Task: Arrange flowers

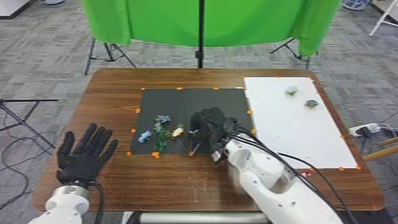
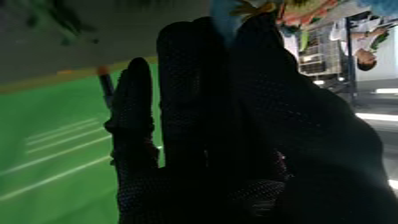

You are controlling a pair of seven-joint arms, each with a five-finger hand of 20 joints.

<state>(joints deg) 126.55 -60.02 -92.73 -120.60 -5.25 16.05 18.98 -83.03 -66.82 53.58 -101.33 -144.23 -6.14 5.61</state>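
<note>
Black-gloved right robot hand (image 1: 210,127), its grip impossible to tell, is over the dark rectangular mat (image 1: 169,102) beside blue and cream artificial flowers (image 1: 163,119), likely spread for easy picking, while the left robot hand (image 1: 82,162) is open, empty.

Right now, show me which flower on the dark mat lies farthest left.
The light blue flower by the left edge of the dark mat; the cream flower and darker blue flower lie farther right.

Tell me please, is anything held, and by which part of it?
The left hand holds nothing. Flowers are beside the right hand; a hold cannot be told.
</note>
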